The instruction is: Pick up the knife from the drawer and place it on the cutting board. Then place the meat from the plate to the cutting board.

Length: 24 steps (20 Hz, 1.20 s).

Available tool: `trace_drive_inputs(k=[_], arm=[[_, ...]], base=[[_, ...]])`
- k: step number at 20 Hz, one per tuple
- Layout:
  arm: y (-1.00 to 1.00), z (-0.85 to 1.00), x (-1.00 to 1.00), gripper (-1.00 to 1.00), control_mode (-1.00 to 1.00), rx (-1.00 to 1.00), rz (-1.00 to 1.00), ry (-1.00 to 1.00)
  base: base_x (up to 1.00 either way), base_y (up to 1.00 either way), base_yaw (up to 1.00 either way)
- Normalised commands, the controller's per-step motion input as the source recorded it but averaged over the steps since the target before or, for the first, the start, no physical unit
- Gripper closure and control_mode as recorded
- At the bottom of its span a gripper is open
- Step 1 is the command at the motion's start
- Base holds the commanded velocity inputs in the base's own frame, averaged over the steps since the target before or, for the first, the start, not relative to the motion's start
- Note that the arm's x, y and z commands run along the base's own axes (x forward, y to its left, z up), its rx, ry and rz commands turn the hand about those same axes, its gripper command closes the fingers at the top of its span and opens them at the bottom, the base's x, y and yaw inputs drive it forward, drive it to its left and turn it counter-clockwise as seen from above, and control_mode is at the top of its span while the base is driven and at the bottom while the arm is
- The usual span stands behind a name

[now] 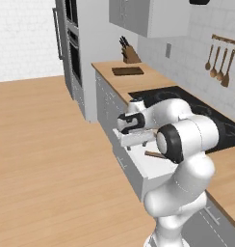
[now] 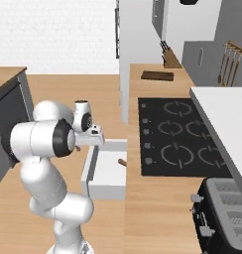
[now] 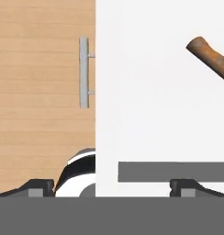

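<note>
Inside the pulled-out drawer, a knife is waiting to be picked

Its brown wooden-handled knife (image 3: 210,57) is lying on the wide white drawer's (image 3: 146,114) floor, off to one side; the two-finger gripper (image 3: 111,188) is hovering above with fingers spread wide, readying a descent, while the dark brown rectangular cutting board (image 1: 127,71) is sitting well apart on the counter.

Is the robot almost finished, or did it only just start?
Only just started. Done: the drawer is pulled open, and the knife lies inside, its brown handle showing. In hand: nothing yet; the tool hangs open above the drawer. Left: grab the knife, carry it to the cutting board far down the counter, which is bare, then move the meat there too.
</note>
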Motion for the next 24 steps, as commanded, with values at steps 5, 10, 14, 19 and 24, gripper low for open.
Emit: trace_drive_inputs(k=[5,10,14,19,24], arm=[[0.07,-0.95,0.35,-1.0,-1.0,0.0,0.0,0.01],[0.09,-0.81,0.34,-1.0,-1.0,0.0,0.0,0.0],[0.44,-0.31,0.23,-1.0,-1.0,0.0,-0.01,0.0],[0.97,-0.02,0.04,-1.0,-1.0,0.0,-0.01,0.0],[1.0,0.0,0.0,-1.0,-1.0,0.0,0.0,-0.01]], base=[[0.0,0.0,0.0],[0.0,0.0,0.0],[0.0,0.0,0.0],[0.0,0.0,0.0],[0.0,0.0,0.0]])
